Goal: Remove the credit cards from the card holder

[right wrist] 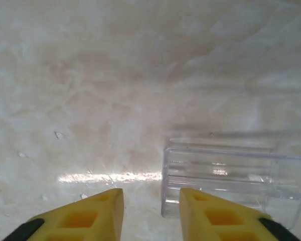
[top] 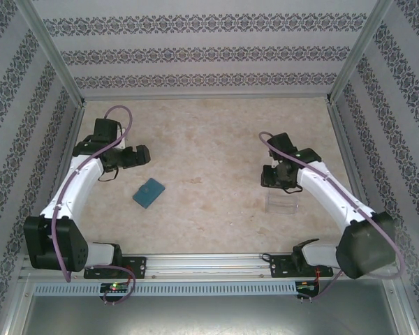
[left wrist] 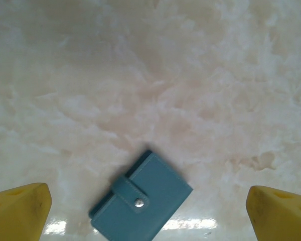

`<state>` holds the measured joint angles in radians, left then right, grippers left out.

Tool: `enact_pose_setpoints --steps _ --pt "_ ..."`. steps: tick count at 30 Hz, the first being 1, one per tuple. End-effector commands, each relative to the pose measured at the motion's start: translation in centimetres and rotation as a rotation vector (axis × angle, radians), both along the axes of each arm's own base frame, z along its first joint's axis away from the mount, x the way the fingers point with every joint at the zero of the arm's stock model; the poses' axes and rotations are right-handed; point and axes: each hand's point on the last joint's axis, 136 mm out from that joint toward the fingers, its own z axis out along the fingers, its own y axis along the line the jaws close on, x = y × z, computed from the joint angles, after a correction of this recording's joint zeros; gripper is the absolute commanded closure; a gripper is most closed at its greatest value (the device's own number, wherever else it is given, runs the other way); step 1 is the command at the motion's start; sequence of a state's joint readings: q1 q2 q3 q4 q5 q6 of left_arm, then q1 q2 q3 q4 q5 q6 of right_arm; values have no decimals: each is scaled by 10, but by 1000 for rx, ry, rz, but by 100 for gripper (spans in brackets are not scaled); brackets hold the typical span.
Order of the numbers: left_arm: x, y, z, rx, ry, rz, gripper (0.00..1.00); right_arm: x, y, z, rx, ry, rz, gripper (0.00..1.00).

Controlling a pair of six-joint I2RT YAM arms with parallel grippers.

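The card holder (top: 149, 193) is a teal-blue wallet lying flat and closed on the table, left of centre. In the left wrist view the card holder (left wrist: 160, 188) has its tab snapped shut. The credit cards are hidden. My left gripper (top: 141, 155) hangs just behind the holder, apart from it. In its own view the left gripper (left wrist: 148, 191) is wide open with the holder below the gap. My right gripper (top: 274, 183) hovers at the right. In the wrist view the right gripper (right wrist: 151, 193) has its fingers drawn near each other with a gap left, clamping nothing.
A clear plastic tray (top: 281, 202) stands on the table just in front of the right gripper. In the right wrist view the tray (right wrist: 231, 170) has its left corner beside the right finger. Patterned walls with metal posts close off the back and both sides.
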<state>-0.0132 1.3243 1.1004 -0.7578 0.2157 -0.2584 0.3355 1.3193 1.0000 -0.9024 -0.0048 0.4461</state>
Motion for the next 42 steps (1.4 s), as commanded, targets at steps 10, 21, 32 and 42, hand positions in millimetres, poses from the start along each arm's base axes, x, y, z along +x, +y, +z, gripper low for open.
enact_pose_setpoints --steps 10,21,32,42 --pt "-23 16 -28 138 102 -52 0 -5 3 -32 -62 122 -51 77" --pt "-24 17 -29 145 103 -53 0 -4 -1 -38 -96 142 -56 78" --pt "-24 16 -30 144 106 -58 0 -5 -6 -42 -121 139 -62 81" --pt "-25 14 -30 128 106 -58 0 -5 -3 -52 -108 155 -58 84"
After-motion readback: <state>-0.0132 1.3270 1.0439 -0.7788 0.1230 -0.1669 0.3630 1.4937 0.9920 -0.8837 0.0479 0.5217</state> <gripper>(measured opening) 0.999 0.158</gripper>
